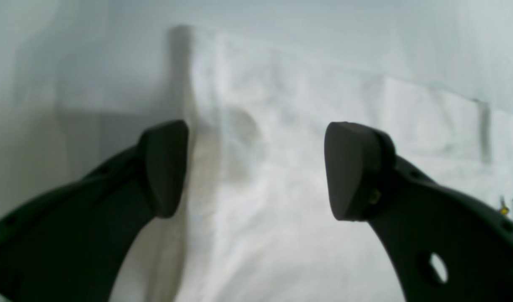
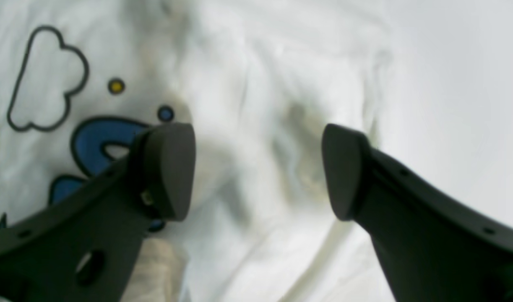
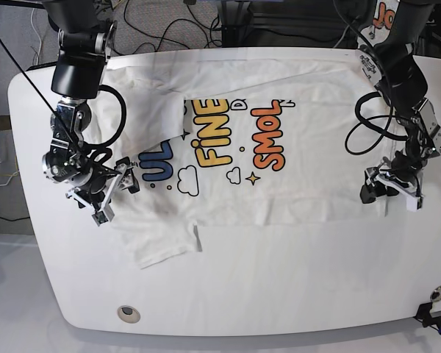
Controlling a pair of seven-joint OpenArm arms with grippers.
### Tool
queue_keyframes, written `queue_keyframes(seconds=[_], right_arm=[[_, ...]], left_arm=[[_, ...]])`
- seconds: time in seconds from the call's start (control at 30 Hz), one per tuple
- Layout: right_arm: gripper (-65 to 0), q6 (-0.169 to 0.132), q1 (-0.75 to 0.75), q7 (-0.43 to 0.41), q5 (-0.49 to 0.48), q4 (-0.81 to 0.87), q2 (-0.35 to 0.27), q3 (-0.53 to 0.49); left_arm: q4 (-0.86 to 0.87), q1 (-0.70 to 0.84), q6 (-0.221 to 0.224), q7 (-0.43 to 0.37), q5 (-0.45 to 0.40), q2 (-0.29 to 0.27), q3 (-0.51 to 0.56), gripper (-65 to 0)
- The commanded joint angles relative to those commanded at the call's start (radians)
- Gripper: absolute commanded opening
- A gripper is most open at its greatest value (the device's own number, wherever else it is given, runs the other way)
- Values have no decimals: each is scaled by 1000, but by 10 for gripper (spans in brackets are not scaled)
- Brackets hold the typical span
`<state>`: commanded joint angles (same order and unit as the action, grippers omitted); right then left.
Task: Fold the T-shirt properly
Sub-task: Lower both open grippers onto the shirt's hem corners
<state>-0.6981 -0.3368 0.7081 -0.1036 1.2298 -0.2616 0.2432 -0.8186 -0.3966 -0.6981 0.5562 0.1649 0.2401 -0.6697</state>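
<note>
The white T-shirt (image 3: 279, 187) lies flat across the table, print up, with "FINE" and "SMOL" showing. One sleeve (image 3: 156, 121) is folded over the print's left end; the other sleeve (image 3: 165, 243) lies spread toward the front. My right gripper (image 3: 115, 197) is open and low over the shirt's left end, beside the blue letters and cloud outline (image 2: 46, 79); its jaws (image 2: 258, 167) straddle wrinkled cloth near the edge. My left gripper (image 3: 388, 195) is open at the shirt's front right corner; its jaws (image 1: 256, 167) straddle plain white cloth (image 1: 306, 126) by its edge.
The white table (image 3: 294, 279) has a rounded front edge, with a round grommet (image 3: 128, 314) at the front left and a black clamp (image 3: 431, 312) at the front right. Cables (image 3: 169, 18) hang behind the far edge.
</note>
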Motion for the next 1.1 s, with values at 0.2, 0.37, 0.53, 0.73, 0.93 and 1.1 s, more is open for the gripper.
queue_keyframes(seconds=[0.2,0.37,0.53,0.73,0.93,1.1], right_arm=[[-201,0,-2,0,3,0,3,0],[-201,0,-3,0,3,0,-3,0],[-201,0,0,0,-3,0,-20,0],[-201,0,2,0,-3,0,-23,0],[-201,0,0,-2,6,0,-25,3],[-201,0,-20,-69,8,-61,-26,5]], left_arm=[[-5,0,24,5,0,-21,5,-175],[-5,2,19,5,5,-26,2,-175],[-6,14,0,3,6,-26,0,-177],[-6,15,0,-5,6,-26,-17,-243],[-6,15,0,-14,6,-28,-29,-623],[-8,15,0,-14,6,-28,-29,-650]])
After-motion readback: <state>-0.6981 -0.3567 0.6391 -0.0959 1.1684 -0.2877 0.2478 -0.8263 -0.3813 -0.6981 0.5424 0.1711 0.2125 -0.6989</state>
